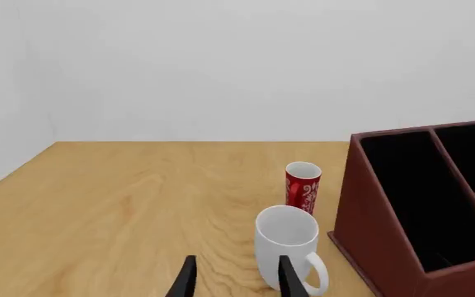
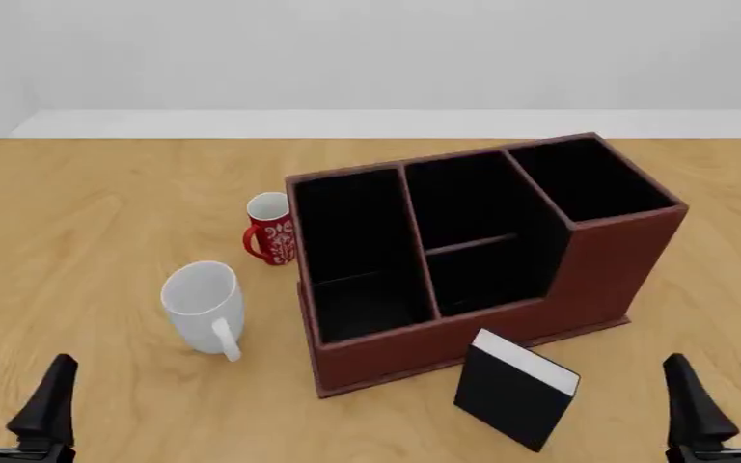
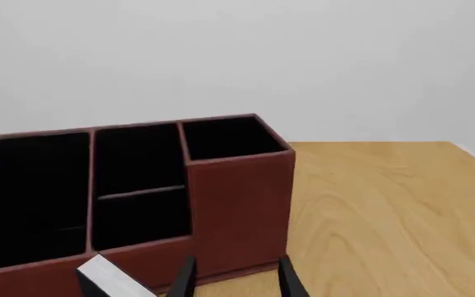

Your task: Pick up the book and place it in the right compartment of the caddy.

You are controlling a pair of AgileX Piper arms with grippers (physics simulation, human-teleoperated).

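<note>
standing upright just before the caddy (image 2: 474,260), the book (image 2: 515,388) looks stiff and rather heavy; you grip it across its covers near the top. right gripper (image 2: 728,397) and left gripper (image 2: 13,394) are both open and empty.

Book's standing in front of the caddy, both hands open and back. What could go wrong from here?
1. The book stands upright, tilted, close to the caddy front wall; a nudge from the right hand may topple it before a grip.
2. The right compartment has the tallest walls, so a low carry could hit the rim.
3. The white mug and red mug sit left of the caddy; the left hand could knock them if it moves in.
</note>
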